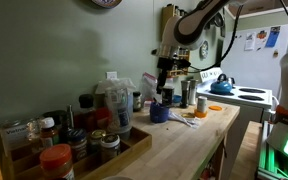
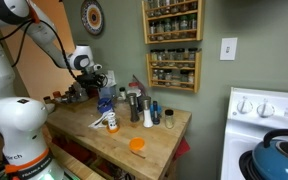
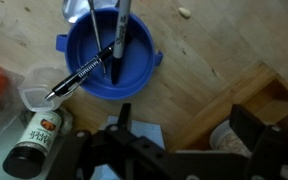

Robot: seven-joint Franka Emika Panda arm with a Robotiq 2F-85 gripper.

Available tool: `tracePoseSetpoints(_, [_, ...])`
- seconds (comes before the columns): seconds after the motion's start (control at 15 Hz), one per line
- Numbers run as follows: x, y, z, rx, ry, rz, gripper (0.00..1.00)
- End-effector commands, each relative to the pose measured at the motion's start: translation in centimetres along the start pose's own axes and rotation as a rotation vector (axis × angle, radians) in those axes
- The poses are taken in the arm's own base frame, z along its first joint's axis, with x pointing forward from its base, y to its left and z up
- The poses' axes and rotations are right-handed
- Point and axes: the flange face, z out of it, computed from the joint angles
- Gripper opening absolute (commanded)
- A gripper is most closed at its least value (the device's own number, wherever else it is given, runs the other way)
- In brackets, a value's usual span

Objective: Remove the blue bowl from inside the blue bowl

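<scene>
1. Hand [image 3: 184,135] hovers above and to one side of the blue bowl [image 3: 142,65], fingers spread, gripping nothing.
2. Blue bowl sits on the wooden worktop [image 3: 214,60], below and to one side of the hand in an exterior view [image 1: 164,68].
3. Black pen [image 3: 84,72] and two grey sticks lie in the bowl; can't tell if a second bowl is nested inside.
4. Spice bottle [image 3: 34,135] lies near the bowl.

The pincer [image 1: 164,88] hangs above and to one side of the blue bowl [image 1: 160,113], pointing straight down and clear of its rim. Its jaws are spread wide, with nothing between them. The arm [image 1: 199,20] arches down towards the bowl from higher up.
</scene>
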Motion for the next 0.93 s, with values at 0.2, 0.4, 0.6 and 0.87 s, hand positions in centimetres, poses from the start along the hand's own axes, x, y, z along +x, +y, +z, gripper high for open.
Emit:
tracePoseSetpoints(0.2, [-1.5, 1.6, 2.8, 0.004, -0.140, 0.116, 1.00])
tracePoseSetpoints(0.4, [-1.3, 1.3, 4.5, 0.026, -0.159, 0.109, 1.00])
tracePoseSetpoints(0.6, [-0.1, 0.8, 5.7, 0.024, -0.124, 0.076, 1.00])
tracePoseSetpoints(0.87, [0.6, 1.3, 6.8, 0.026, -0.119, 0.080, 1.00])
